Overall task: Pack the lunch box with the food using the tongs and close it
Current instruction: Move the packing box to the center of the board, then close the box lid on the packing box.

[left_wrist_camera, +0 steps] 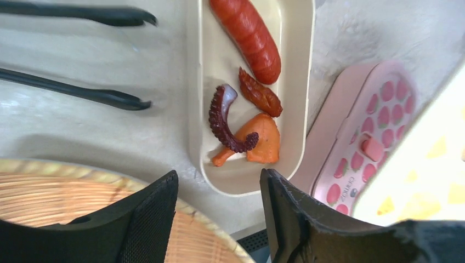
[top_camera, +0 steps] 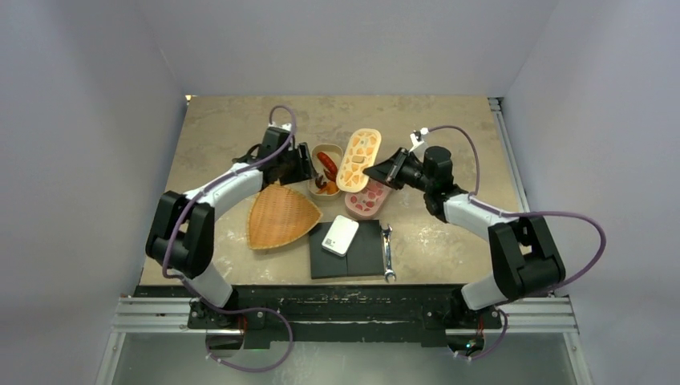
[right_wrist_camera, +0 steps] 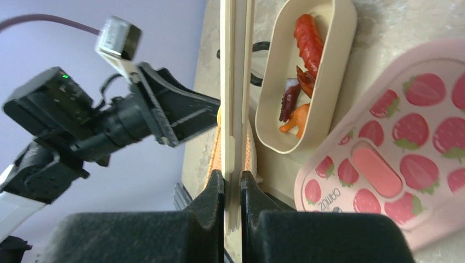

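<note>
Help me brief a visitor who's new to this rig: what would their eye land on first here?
First, the cream lid with orange shapes, pinched by its edge in the shut right gripper, beside the beige lunch box. Next, the bright food in that box: a red sausage and a purple octopus tentacle, ahead of the open left gripper. The tongs lie unheld beside the box.
</note>
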`<state>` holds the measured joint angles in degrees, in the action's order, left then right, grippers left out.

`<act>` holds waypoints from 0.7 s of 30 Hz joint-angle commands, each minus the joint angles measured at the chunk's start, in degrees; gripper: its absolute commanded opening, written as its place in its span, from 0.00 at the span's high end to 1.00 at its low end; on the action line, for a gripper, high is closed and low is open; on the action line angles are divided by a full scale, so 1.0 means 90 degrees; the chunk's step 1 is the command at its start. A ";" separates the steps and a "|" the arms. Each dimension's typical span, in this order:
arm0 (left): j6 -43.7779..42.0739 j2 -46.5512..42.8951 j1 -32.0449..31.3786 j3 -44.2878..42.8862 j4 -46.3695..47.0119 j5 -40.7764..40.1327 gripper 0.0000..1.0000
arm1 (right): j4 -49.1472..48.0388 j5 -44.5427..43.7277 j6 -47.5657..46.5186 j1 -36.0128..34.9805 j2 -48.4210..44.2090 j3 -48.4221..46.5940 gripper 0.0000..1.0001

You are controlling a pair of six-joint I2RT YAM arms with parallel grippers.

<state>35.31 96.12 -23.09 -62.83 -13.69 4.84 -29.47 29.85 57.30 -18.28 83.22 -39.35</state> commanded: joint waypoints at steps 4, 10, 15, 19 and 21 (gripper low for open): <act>-0.1124 -0.0988 0.0738 -0.0167 -0.0051 0.1298 0.37 | -0.0062 0.0815 -0.0368 -0.0285 0.0877 -0.1074 1.00; -0.1179 -0.0536 0.1118 -0.0455 0.0322 0.2294 0.36 | -0.0093 0.1103 -0.0211 -0.0517 0.1719 -0.1689 1.00; -0.1062 -0.0137 0.1141 -0.0565 0.0650 0.2852 0.36 | -0.0194 0.1325 0.0026 -0.0566 0.2287 -0.2088 1.00; -0.1127 0.0318 0.1143 -0.0952 0.0274 0.2453 0.38 | -0.0127 0.1414 0.0205 -0.0573 0.2713 -0.2364 1.00; -0.1154 0.0491 0.1150 -0.1045 0.0142 0.2289 0.38 | -0.0166 0.1516 0.0321 -0.0576 0.2888 -0.2479 1.00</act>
<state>26.30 98.30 -13.04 -67.85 -11.86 26.46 -28.80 40.40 57.71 -23.31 107.85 -57.89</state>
